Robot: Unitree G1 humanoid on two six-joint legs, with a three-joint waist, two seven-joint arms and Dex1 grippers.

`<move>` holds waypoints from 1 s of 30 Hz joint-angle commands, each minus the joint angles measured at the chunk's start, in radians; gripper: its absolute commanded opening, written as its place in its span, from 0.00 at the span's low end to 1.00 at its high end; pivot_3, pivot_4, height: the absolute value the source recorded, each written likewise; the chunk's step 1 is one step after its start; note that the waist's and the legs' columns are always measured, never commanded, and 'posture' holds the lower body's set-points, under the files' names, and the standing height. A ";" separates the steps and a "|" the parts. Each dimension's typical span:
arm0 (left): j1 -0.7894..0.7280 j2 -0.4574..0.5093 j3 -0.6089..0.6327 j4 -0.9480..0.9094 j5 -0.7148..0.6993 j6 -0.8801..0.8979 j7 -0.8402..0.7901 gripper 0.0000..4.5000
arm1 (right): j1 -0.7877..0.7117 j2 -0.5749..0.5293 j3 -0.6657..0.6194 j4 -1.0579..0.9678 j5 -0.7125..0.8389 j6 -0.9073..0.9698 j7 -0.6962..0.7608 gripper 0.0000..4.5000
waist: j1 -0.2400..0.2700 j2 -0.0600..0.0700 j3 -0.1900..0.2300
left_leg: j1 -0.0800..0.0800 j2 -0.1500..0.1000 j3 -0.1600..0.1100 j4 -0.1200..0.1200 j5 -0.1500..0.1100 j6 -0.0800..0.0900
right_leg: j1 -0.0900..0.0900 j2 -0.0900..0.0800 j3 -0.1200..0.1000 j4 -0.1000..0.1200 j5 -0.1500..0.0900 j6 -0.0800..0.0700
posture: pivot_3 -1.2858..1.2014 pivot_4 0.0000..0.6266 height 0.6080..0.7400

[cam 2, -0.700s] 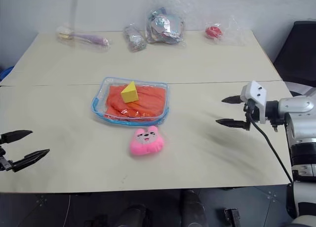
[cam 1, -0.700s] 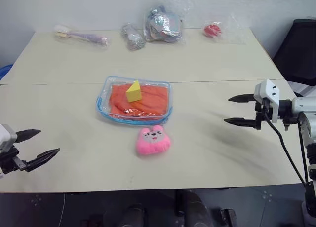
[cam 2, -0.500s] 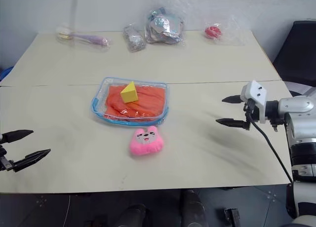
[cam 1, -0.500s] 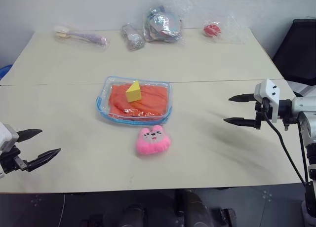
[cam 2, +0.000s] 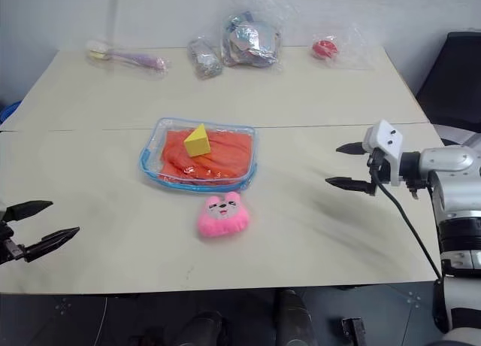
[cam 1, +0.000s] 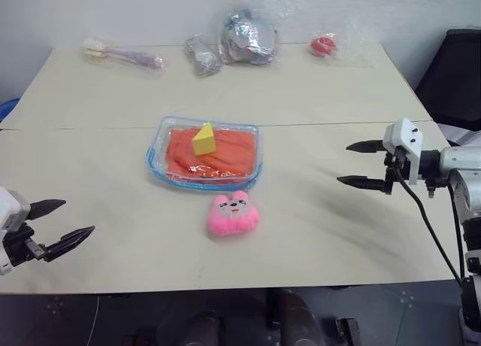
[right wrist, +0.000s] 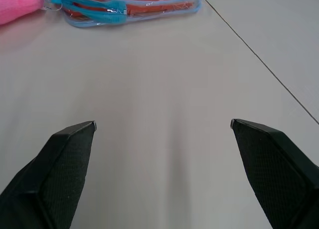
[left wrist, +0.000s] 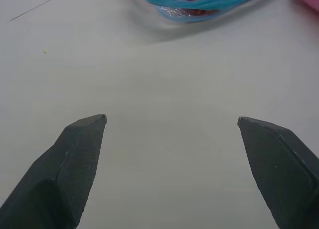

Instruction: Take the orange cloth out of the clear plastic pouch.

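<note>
The pouch [cam 1: 204, 154] is seen at the centre of the head views, lying flat on the beige table [cam 1: 316, 98], with its blue zipper edging running round the rim. The orange cloth [cam 1: 225, 156] is inside the pouch, wrinkled and filling most of it. A yellow wedge [cam 1: 204, 140] is seen on top of the pouch, toward its upper middle. A pink plush toy [cam 1: 233, 214] lies just below the pouch's lower edge, close to it; whether the two touch cannot be told.

The left gripper [cam 1: 65, 224] is found at the lower left of the frame, over the table's near edge, well apart from the pouch. Its fingers are spread wide and nothing is held between them. In the left wrist view both fingers [left wrist: 75, 154] stand far apart over bare table.

The right gripper [cam 1: 359, 164] is found at the right of the frame, level with the pouch's lower half and well apart from it. Its fingers are likewise spread wide and empty, pointing toward the frame's left. In the right wrist view the fingers [right wrist: 70, 154] frame bare tabletop.

Along the upper edge of the frame several bagged items are noted: a brush-like item [cam 1: 124, 56], two silvery bundles [cam 1: 248, 36] and a red object [cam 1: 325, 45]
</note>
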 commanded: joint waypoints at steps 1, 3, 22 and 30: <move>-0.029 -0.009 0.002 -0.045 -0.037 0.020 0.021 1.00 | 0.005 0.005 -0.032 -0.070 0.039 0.034 -0.010 1.00 | 0.000 0.000 0.000 | 0.000 0.000 0.000 0.000 0.000 0.000 | 0.000 0.000 0.000 0.000 0.000 0.000 | 0.52 0.24 1.00; -0.051 -0.018 -0.002 -0.060 -0.061 0.038 0.032 1.00 | 0.023 0.010 -0.034 -0.100 0.047 0.051 -0.016 1.00 | 0.001 0.000 0.000 | 0.000 0.000 0.000 0.000 0.000 0.000 | 0.000 0.000 0.000 0.000 0.000 0.000 | 0.52 0.24 1.00; -0.896 -0.186 -0.620 0.233 0.030 0.105 0.305 1.00 | 0.157 0.188 -0.049 -0.787 0.357 0.454 -0.302 1.00 | 0.024 -0.001 -0.001 | 0.001 -0.008 0.002 0.004 0.000 -0.001 | 0.000 0.000 -0.001 0.005 0.001 -0.001 | 0.52 0.24 1.00; -1.072 -0.329 -0.757 0.483 0.107 -0.010 0.223 1.00 | 0.186 0.186 -0.069 -0.832 0.372 0.461 -0.370 1.00 | 0.024 -0.002 -0.001 | -0.001 -0.008 0.006 0.005 0.001 -0.001 | 0.001 0.000 -0.003 0.005 0.001 -0.001 | 0.52 0.24 1.00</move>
